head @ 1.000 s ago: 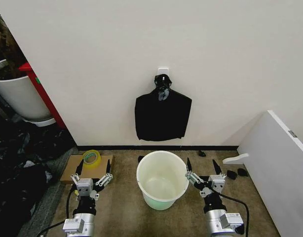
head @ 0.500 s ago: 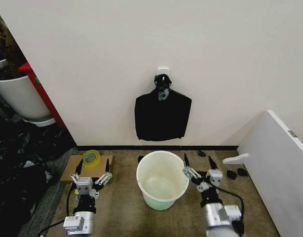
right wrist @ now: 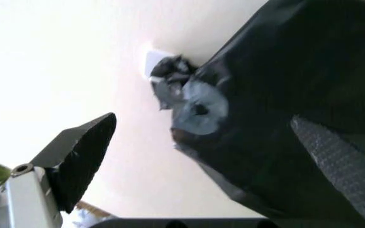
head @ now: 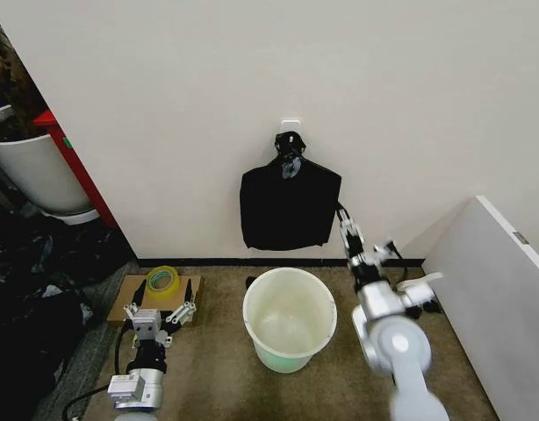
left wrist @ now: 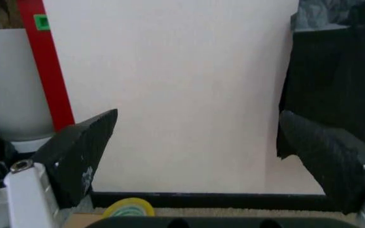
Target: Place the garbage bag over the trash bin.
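The trash bin (head: 289, 317), a round white bucket, stands open-mouthed on the carpet before the wall. The garbage bag is out of view as a single bag. A bunch of flat black bags (head: 289, 208) hangs from a white wall hook (head: 290, 125), knotted on top. My right gripper (head: 364, 235) is raised beside the bunch's lower right corner, open. In the right wrist view its open jaws (right wrist: 208, 161) face the knot and the black bags (right wrist: 284, 109), nothing between them. My left gripper (head: 160, 298) rests low, left of the bin, open (left wrist: 198, 156).
A yellow tape roll (head: 162, 280) lies on a cardboard sheet (head: 125, 303) by the left gripper. A big white tub (head: 32, 171) and a red stand (head: 72, 167) sit at far left above a dark heap (head: 24, 307). A white board (head: 498, 298) leans at right.
My right arm has lifted from beside the bin's right rim up toward the hanging bunch of bags. The left gripper has barely shifted. The bin has not moved.
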{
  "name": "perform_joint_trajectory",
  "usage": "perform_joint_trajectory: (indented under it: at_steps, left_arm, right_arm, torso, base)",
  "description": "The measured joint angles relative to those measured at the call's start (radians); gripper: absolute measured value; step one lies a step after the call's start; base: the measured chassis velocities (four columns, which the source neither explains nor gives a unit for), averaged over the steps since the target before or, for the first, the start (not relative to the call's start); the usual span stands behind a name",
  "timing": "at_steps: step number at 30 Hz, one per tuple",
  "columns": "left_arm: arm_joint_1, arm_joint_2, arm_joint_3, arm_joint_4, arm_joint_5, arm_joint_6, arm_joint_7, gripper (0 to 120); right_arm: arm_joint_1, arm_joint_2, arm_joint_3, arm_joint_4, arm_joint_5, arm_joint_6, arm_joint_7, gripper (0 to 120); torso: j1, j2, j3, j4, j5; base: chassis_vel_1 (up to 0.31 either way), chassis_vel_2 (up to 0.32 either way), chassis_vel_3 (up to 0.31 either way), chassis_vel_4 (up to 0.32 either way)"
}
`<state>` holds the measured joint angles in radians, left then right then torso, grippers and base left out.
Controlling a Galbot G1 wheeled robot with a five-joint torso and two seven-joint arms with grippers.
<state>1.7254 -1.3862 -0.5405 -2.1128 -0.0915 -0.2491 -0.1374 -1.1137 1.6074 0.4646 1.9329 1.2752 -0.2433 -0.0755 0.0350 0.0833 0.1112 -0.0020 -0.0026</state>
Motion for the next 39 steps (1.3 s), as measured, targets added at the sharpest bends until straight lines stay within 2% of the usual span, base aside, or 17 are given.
perform_joint_trajectory:
  at_steps: [5, 9, 18, 21, 23, 24, 27, 28, 31, 33, 35, 36, 39]
  left_arm:
    - [0.013, -0.007, -0.005, -0.008, 0.003, 0.000, -0.002, 100]
    - [0.027, -0.014, -0.009, -0.025, 0.005, 0.001, -0.005, 100]
    - [0.032, -0.014, -0.009, -0.034, 0.002, 0.002, -0.009, 100]
    - [0.032, -0.019, -0.004, -0.037, -0.022, 0.010, -0.009, 100]
    - [0.031, -0.020, -0.004, -0.037, -0.024, 0.011, -0.009, 100]
    - [0.028, -0.020, -0.004, -0.037, -0.027, 0.015, -0.011, 100]
    - [0.026, -0.019, -0.005, -0.037, -0.027, 0.017, -0.013, 100]
    - [0.023, -0.018, -0.006, -0.037, -0.029, 0.022, -0.018, 100]
    - [0.021, -0.017, -0.007, -0.037, -0.031, 0.026, -0.023, 100]
    - [0.021, -0.017, -0.007, -0.037, -0.031, 0.026, -0.024, 100]
    - [0.020, -0.017, -0.007, -0.034, -0.031, 0.026, -0.028, 100]
    - [0.020, -0.017, -0.007, -0.034, -0.031, 0.026, -0.028, 100]
    - [0.018, -0.020, -0.006, -0.028, -0.031, 0.026, -0.032, 100]
  right_arm:
    - [0.087, 0.000, -0.012, -0.077, 0.007, -0.015, -0.001, 100]
    - [0.174, 0.000, -0.016, -0.188, -0.043, -0.025, -0.008, 100]
    - [0.262, 0.002, -0.019, -0.278, -0.055, -0.024, -0.012, 98]
    - [0.281, 0.002, -0.031, -0.293, -0.047, -0.025, -0.017, 84]
    - [0.282, 0.002, -0.033, -0.294, -0.047, -0.025, -0.018, 81]
    - [0.288, 0.002, -0.038, -0.295, -0.047, -0.025, -0.019, 74]
    - [0.292, 0.002, -0.042, -0.296, -0.047, -0.026, -0.019, 69]
    - [0.298, 0.002, -0.046, -0.297, -0.047, -0.027, -0.018, 59]
    - [0.304, 0.002, -0.055, -0.297, -0.051, -0.028, -0.016, 48]
    - [0.304, 0.002, -0.056, -0.297, -0.052, -0.028, -0.016, 46]
    - [0.308, 0.001, -0.063, -0.300, -0.059, -0.028, -0.014, 32]
    - [0.308, 0.001, -0.063, -0.300, -0.059, -0.028, -0.014, 32]
    - [0.308, 0.001, -0.067, -0.298, -0.064, -0.028, -0.012, 18]
  torso:
    - [0.000, 0.000, 0.000, -0.0002, 0.0000]
    - [0.000, 0.000, 0.000, -0.0001, 0.0000]
    - [0.000, 0.000, 0.000, -0.0002, 0.0000]
    - [0.000, 0.000, 0.000, -0.0002, 0.0000]
    - [0.000, 0.000, 0.000, -0.0002, 0.0000]
    - [0.000, 0.000, 0.000, -0.0002, 0.0000]
    - [0.000, 0.000, 0.000, -0.0002, 0.0000]
    - [0.000, 0.000, 0.000, -0.0003, 0.0000]
    - [0.000, 0.000, 0.000, -0.0002, 0.0000]
    - [0.000, 0.000, 0.000, -0.0002, -0.0001]
    - [0.000, 0.000, 0.000, -0.0002, 0.0000]
    - [0.000, 0.000, 0.000, -0.0002, 0.0000]
    - [0.000, 0.000, 0.000, -0.0002, 0.0000]
  base:
    - [0.000, 0.000, 0.000, 0.000]
    - [0.000, 0.000, 0.000, 0.000]
    - [0.000, 0.000, 0.000, 0.000]
    - [0.000, 0.000, 0.000, 0.000]
    - [0.000, 0.000, 0.000, 0.000]
    - [0.000, 0.000, 0.000, 0.000]
    - [0.000, 0.000, 0.000, 0.000]
    - [0.000, 0.000, 0.000, 0.000]
    - [0.000, 0.000, 0.000, 0.000]
    - [0.000, 0.000, 0.000, 0.000]
    - [0.000, 0.000, 0.000, 0.000]
    - [0.000, 0.000, 0.000, 0.000]
    - [0.000, 0.000, 0.000, 0.000]
